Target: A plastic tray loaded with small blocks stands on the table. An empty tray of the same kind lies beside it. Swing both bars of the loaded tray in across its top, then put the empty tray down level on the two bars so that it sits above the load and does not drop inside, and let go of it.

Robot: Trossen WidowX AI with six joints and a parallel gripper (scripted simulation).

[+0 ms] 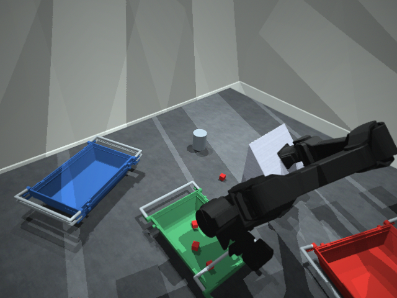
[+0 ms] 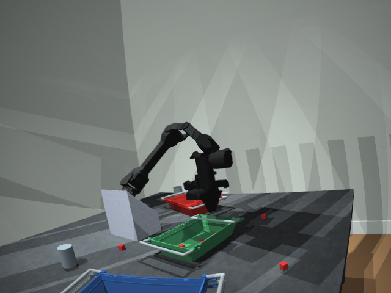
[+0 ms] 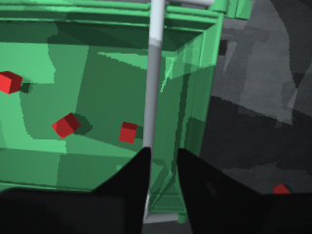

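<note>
The green tray [image 1: 176, 215] [image 2: 217, 242] [image 3: 211, 73] stands with small red blocks [image 1: 195, 246] [image 3: 65, 125] inside. One wire bar [image 1: 218, 260] [image 2: 231, 220] [image 3: 153, 73] lies inward across its top near one end. The other bar [image 1: 166, 195] [image 2: 170, 251] is swung out over the opposite end. My gripper [image 3: 164, 154] [image 2: 212, 209] is slightly open with nothing between its fingers. It points down over the barred end; the bar passes by the left finger in the wrist view. The blue tray [image 1: 80, 160] [image 2: 151, 280] is empty, its bars out over its ends.
An empty red tray [image 1: 352, 243] [image 2: 179, 203] stands on the other side of the green one. A pale wedge [image 1: 269, 150] [image 2: 118, 214] and a grey cylinder [image 1: 199, 141] [image 2: 66, 256] stand nearby. Loose red cubes lie outside the tray, one [image 2: 283, 265] near the table's edge.
</note>
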